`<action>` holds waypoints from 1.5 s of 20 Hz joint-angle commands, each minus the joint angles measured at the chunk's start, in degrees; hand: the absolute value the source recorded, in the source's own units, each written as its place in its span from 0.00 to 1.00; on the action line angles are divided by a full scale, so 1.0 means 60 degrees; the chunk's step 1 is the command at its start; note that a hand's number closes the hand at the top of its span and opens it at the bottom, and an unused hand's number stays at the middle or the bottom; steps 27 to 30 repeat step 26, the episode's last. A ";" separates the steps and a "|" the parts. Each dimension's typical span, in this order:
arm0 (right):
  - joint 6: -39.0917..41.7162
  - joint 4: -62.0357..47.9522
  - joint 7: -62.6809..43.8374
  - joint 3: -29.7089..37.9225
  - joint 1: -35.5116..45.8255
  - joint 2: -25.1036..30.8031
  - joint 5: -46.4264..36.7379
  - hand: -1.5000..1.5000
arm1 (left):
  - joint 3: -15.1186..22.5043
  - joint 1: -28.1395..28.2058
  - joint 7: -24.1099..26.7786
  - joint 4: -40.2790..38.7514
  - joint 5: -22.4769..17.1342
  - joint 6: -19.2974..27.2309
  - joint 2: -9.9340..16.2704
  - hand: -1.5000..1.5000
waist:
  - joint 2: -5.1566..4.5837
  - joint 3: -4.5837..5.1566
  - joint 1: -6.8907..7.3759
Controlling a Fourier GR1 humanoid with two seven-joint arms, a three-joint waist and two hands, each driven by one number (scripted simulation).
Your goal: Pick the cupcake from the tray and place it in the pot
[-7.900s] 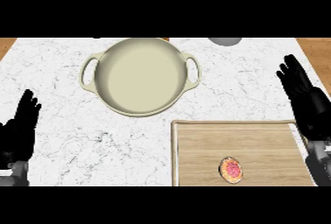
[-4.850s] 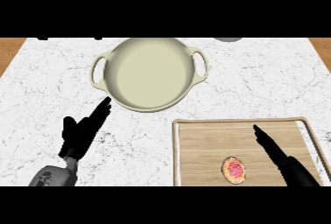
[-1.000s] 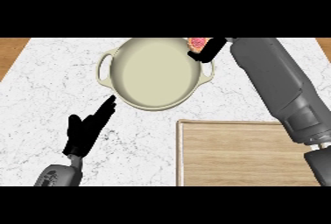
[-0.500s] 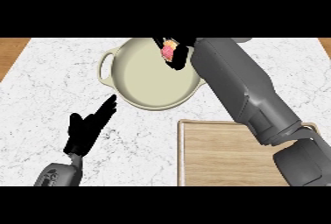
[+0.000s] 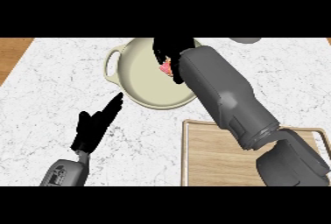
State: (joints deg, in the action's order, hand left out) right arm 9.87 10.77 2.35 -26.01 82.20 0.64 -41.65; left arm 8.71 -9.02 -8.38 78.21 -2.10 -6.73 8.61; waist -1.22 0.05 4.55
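Right hand (image 5: pixel 169 51) curled round cupcake (image 5: pixel 167 68), over pot (image 5: pixel 150 72) (left hand (image 5: pixel 95 124) slack-fingered); lower before releasing.

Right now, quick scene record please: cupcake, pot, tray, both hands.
cupcake: pink, held over the pot's inside, not set down
pot: cream, two handles, on the marble counter
tray: wooden, nothing showing on its visible part
right hand: curled round the cupcake, above the pot
left hand: open, fingers straight, over the counter left of the tray
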 commanded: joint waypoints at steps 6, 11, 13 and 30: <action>-0.0153 0.1035 0.0061 0.0848 -0.1050 -0.0105 0.1553 0.00 | -0.0059 0.0097 0.0260 -0.0515 -0.0014 -0.0253 0.0035 0.50 | -0.0064 0.0002 0.0216; -0.0921 0.1779 0.0563 0.2790 -0.0891 -0.0106 0.3735 0.00 | 0.0111 -0.0081 -0.0114 -0.0355 0.0118 0.0017 -0.0228 0.50 | -0.0003 -0.0019 0.0137; -0.1679 0.1795 0.0657 0.3477 -0.0931 -0.0106 0.4369 0.00 | -0.0095 -0.0193 -0.0035 -0.0407 -0.0061 -0.0226 -0.0014 0.50 | -0.0072 -0.0015 0.0139; -0.1668 0.1256 0.1988 0.6088 -0.0808 0.1580 0.6270 0.00 | -0.0084 0.0752 0.0106 0.0166 0.0045 -0.0095 -0.0016 0.50 | 0.0048 -0.0012 -0.0314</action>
